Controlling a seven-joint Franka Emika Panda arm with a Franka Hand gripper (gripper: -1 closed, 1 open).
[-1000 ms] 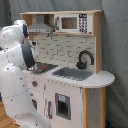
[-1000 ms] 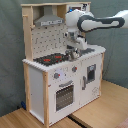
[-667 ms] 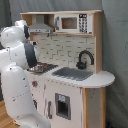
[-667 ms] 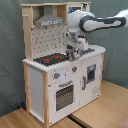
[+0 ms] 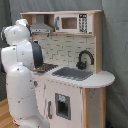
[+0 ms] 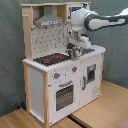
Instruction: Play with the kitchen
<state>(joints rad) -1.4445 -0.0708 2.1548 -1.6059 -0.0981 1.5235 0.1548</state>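
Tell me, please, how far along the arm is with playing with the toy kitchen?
Nothing looks changed yet: the kitchen stands with its oven door shut and hob bare. In hand: the gripper hangs just above the countertop between hob and sink. Left: actually working a door, knob or faucet.

Range hood high over hob

The white arm reaches sideways, its hand pointing down.

The kitchen is white and light wood, with red-ringed hob and grey sink.
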